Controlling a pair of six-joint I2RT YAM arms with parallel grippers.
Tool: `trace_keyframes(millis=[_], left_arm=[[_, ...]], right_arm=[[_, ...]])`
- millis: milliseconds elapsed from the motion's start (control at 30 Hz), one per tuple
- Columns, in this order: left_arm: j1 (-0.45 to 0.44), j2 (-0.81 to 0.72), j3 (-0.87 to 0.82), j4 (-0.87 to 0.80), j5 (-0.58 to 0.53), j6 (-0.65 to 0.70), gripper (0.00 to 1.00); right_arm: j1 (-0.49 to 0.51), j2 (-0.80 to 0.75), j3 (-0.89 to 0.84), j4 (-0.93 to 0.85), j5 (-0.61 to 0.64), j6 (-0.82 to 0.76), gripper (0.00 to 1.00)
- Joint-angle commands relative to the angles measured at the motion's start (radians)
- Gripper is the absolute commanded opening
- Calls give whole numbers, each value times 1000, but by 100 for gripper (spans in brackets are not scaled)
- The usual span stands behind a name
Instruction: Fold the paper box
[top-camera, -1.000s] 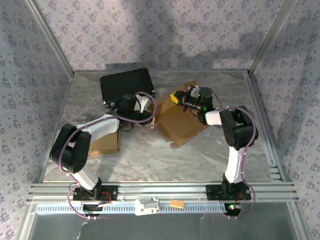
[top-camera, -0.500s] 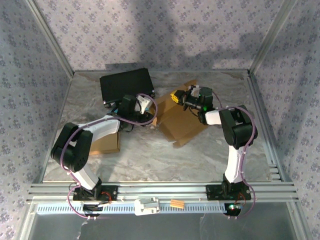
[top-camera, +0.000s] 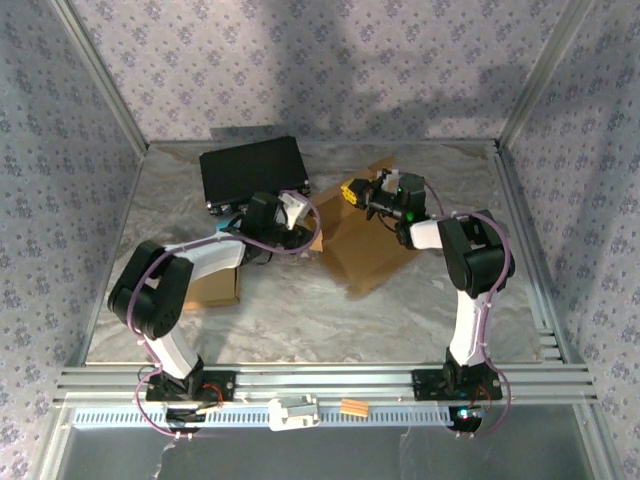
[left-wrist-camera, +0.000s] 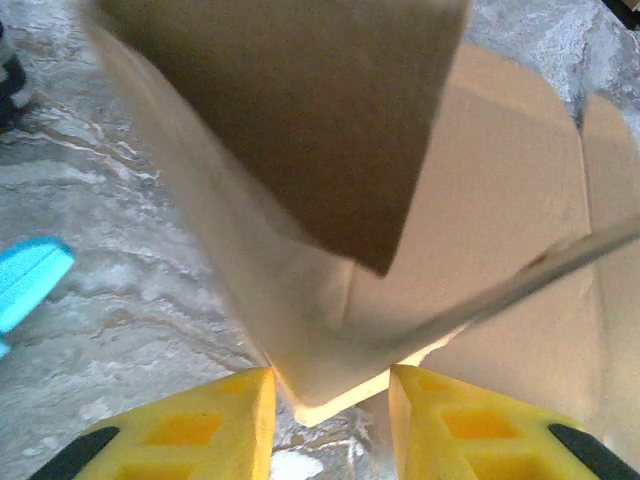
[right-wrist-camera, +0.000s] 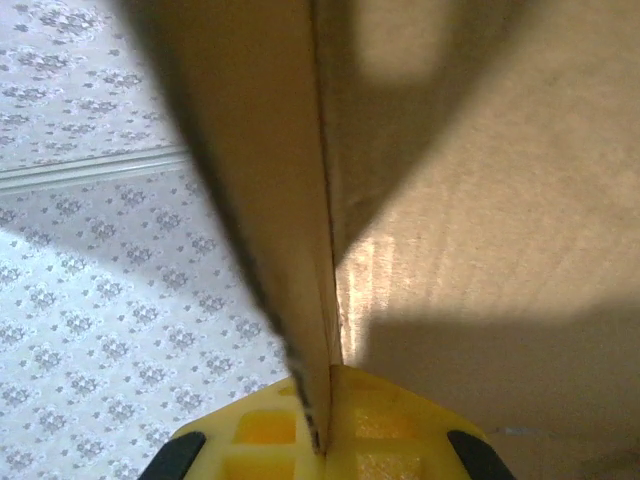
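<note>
The paper box (top-camera: 365, 248) is a brown cardboard sheet lying partly folded at the table's middle. My left gripper (top-camera: 308, 232) is at the box's left edge. In the left wrist view a folded corner of the box (left-wrist-camera: 320, 330) sits wedged between the yellow fingers (left-wrist-camera: 200, 430), touching both, with a flap raised above it. My right gripper (top-camera: 352, 192) is at the box's far edge. Its yellow fingers (right-wrist-camera: 400, 430) are pressed together on the thin edge of an upright flap (right-wrist-camera: 290, 200).
A black case (top-camera: 252, 172) lies at the back left, close behind my left wrist. Another brown cardboard piece (top-camera: 210, 287) lies under my left forearm. A light blue object (left-wrist-camera: 30, 280) lies on the marble left of the left fingers. Patterned walls close three sides.
My left gripper has moved a little to the right, pushing the box's left edge up and inward, so the box looks narrower. My right gripper has stayed in place on the flap.
</note>
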Motion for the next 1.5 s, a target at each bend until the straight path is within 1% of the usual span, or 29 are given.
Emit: trace_keyframes(millis=[0, 100, 267, 367, 567, 667, 933, 1100, 1467], left_arm=[[-22, 7, 26, 43, -67, -33, 36], [-21, -3, 7, 65, -126, -62, 36], [-18, 14, 12, 55, -138, -61, 35], [-16, 20, 22, 41, -168, -57, 35], [-17, 37, 26, 61, -214, -97, 39], [-17, 45, 21, 76, -238, -116, 39], [-19, 59, 35, 80, -267, -143, 39], [-22, 60, 37, 77, -302, -161, 39], [-26, 72, 40, 92, -379, -219, 39]], right_arm=[[19, 12, 9, 41, -24, 40, 0], [24, 10, 15, 35, -6, 50, 0], [36, 13, 32, 22, -3, 46, 0], [41, 16, 26, 21, -4, 43, 0], [48, 31, 14, 29, 0, 38, 0], [54, 43, 8, 33, 3, 32, 0], [75, 63, -6, 35, 12, -20, 0], [82, 61, -36, 28, 24, -71, 0], [100, 63, -90, 39, 55, -123, 0]])
